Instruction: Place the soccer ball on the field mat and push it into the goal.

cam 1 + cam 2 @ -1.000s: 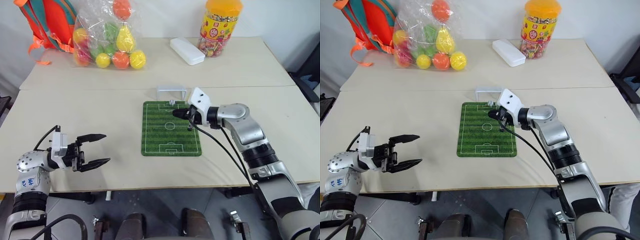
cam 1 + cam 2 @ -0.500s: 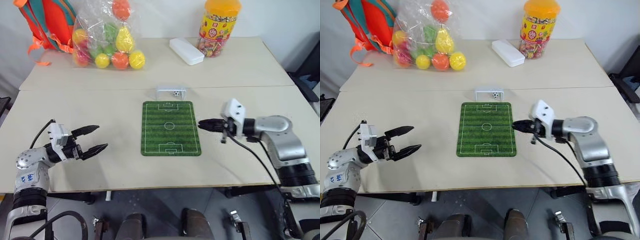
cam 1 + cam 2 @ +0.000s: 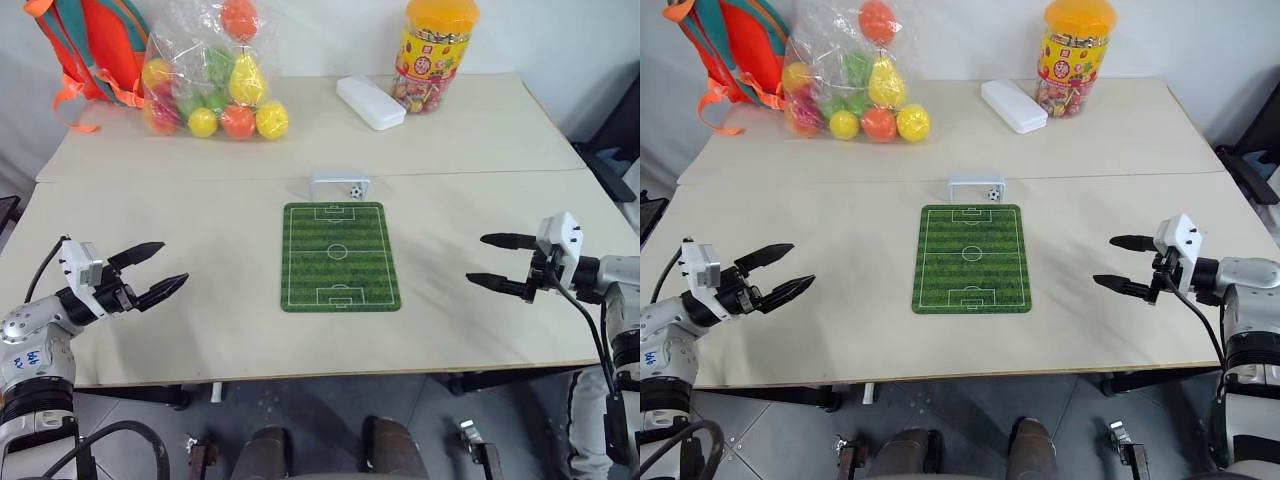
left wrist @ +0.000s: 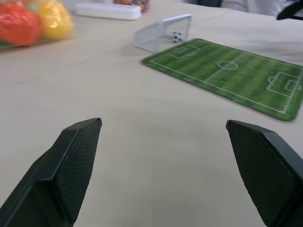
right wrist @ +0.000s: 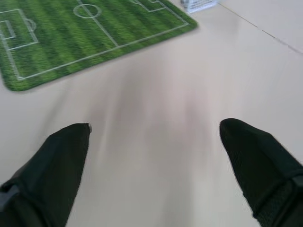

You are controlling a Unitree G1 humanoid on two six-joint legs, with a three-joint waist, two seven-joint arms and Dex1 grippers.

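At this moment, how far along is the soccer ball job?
It looks finished: the tiny black-and-white soccer ball sits inside the small white plastic goal, just past the far end of the striped green field mat. Nothing is in hand: the left gripper and right gripper are open and empty, either side of the mat. Nothing visibly remains.

Even, bright, diffuse light; shadows on the table (image 3: 180,190) are faint. The right wrist view smears with motion blur; the left wrist view's near foreground is soft.
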